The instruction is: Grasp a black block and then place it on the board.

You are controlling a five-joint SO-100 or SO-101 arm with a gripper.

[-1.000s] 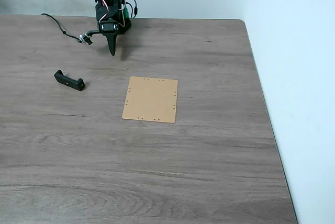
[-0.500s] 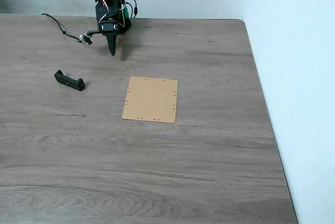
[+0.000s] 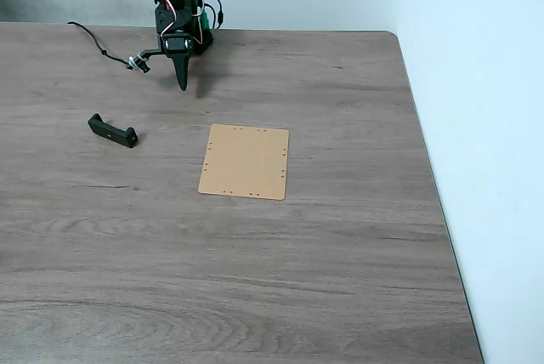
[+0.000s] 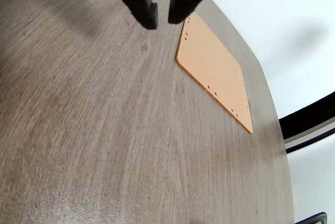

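Note:
The black block point(image 3: 112, 132) lies flat on the wood-grain table at the left in the fixed view, its raised ends pointing up. The tan board point(image 3: 245, 161) rests flat near the table's middle, to the right of the block. My gripper point(image 3: 181, 85) hangs tip-down at the back of the table, folded against the arm's base, well behind both things. In the wrist view the two black fingers point(image 4: 144, 4) come in from the top edge with only a thin slit between them and nothing held. The gripper point(image 4: 163, 19) is shut, and the board point(image 4: 214, 69) lies just to its right.
A black cable point(image 3: 93, 41) trails left from the arm's base along the back of the table. The table's right edge point(image 3: 433, 194) runs along a pale wall. Bare tabletop stretches in front of the board and the block.

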